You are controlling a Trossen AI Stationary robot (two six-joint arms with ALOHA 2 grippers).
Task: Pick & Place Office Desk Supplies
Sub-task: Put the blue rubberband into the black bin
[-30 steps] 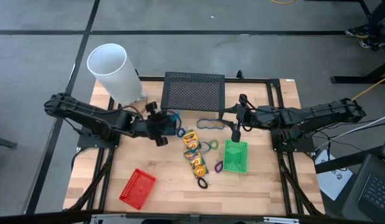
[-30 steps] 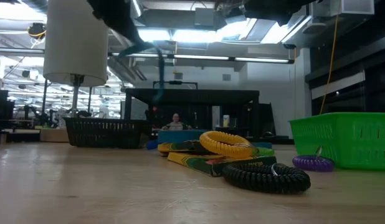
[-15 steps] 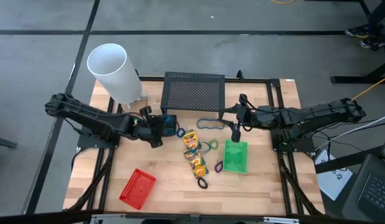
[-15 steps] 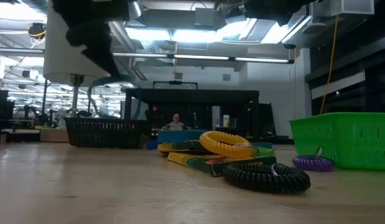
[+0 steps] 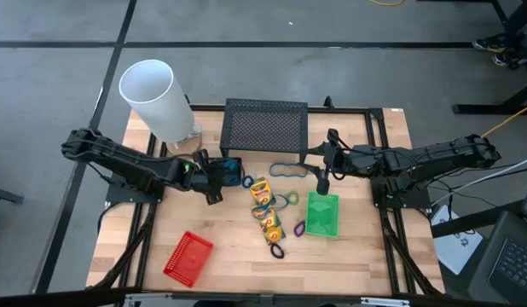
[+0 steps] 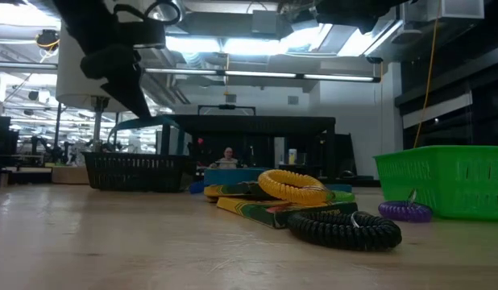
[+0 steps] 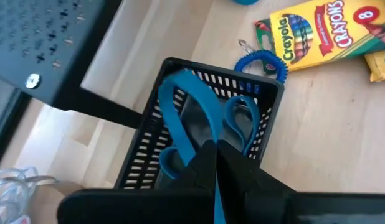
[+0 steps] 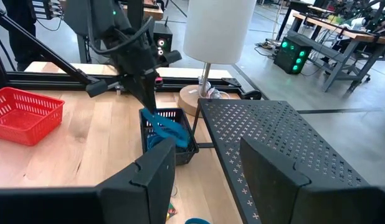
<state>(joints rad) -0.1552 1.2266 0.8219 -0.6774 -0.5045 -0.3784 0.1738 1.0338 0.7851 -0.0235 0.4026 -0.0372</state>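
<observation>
Hanging over the black mesh basket (image 7: 208, 134), the flexible blue band is being pinched by the left gripper (image 7: 215, 163), whose fingers are clamped on the band while its loop is dipping into the basket, which is sitting near the middle of the tabletop (image 5: 229, 256) beside the far black stand (image 5: 265, 126). The right gripper (image 5: 322, 181) is hovering with fingers partly open above the green basket (image 5: 323, 215), holding nothing

Part of blue band hidden between left claw (image 7: 215, 163) fingers; black basket (image 7: 149, 155) near end cut off
</observation>
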